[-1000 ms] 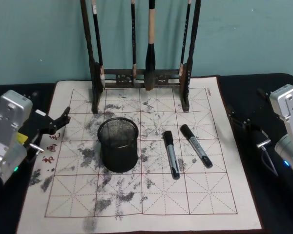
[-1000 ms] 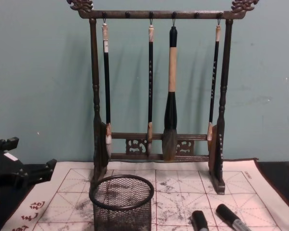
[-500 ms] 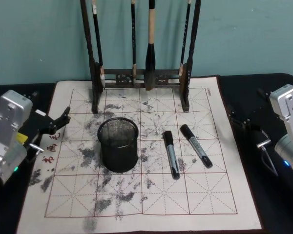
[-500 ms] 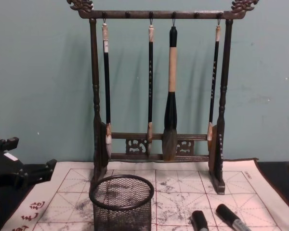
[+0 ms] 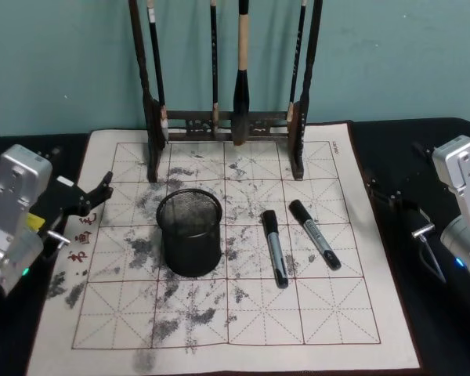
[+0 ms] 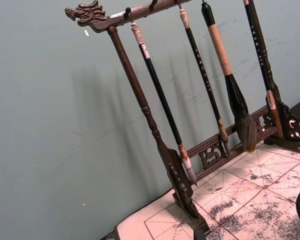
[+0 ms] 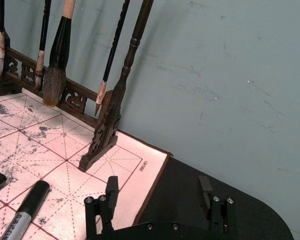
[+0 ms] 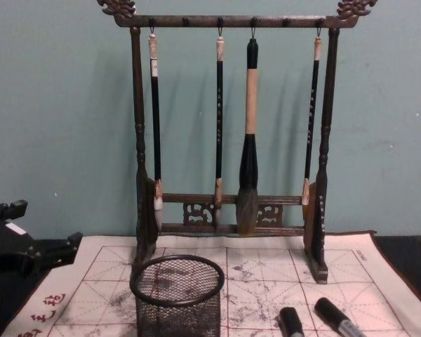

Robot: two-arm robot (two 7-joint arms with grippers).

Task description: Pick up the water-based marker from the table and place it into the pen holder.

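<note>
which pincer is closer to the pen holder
Left. The left pincer hovers over the mat's left edge near the pen holder; the right pincer is beyond both markers, off the mat.

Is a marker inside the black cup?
No, the cup is empty; a marker and a second marker lie on the mat beside it.

inner marker (image 8: pixel 290 323): body cut off, bottom edge, chest view
outer marker (image 8: pixel 333 316): same
pen holder (image 8: pixel 177 307): base cut off there
brush rack (image 5: pixel 196 121): top cut off, head view

a plain teal wall (image 8: pixel 56 105) (faintly speckled) stands behind.
</note>
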